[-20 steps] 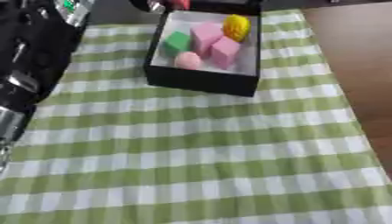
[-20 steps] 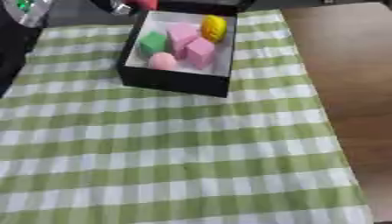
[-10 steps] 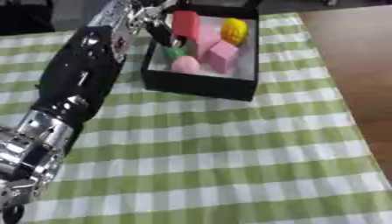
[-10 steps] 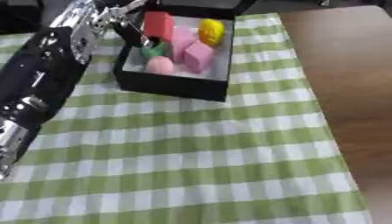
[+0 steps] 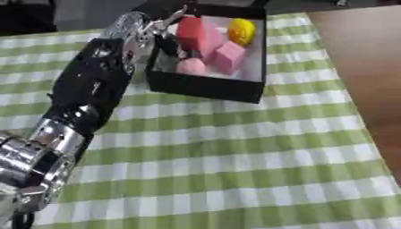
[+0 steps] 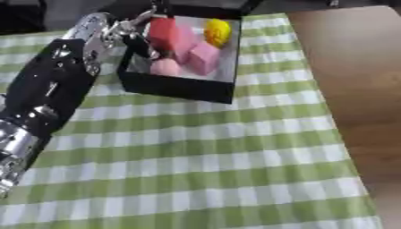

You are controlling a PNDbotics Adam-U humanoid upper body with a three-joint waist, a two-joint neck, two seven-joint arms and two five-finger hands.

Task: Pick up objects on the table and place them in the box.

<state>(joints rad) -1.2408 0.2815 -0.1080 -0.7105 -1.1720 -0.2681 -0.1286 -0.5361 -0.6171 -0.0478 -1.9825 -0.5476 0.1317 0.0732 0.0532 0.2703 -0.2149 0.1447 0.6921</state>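
Reaching up from the lower left of the frame, the robot's left arm (image 5: 86, 98) runs diagonally to the upper centre, where the left hand (image 5: 160, 33) sits at the left rim of the black box (image 5: 205, 87). The hand's fingers are at or over a red block (image 5: 189, 27) in the box's upper left part; whether they are closed round the block or merely beside it cannot be told, as the hand is blurred there. The box stands on a green and white checked cloth (image 5: 227, 165) in the upper middle of the frame, its far flap open.

Contents of the box, as seen:
- the red block, upright, at the left;
- two pink blocks (image 5: 227, 56), touching each other, in the centre;
- a yellow rounded piece (image 5: 241, 30) at the upper right;
- a pink ball (image 5: 190, 66) at the lower left, just beside the nearer pink block.

Bare brown tabletop (image 5: 364, 67) shows along the right edge of the frame. The right hand appears in neither view.
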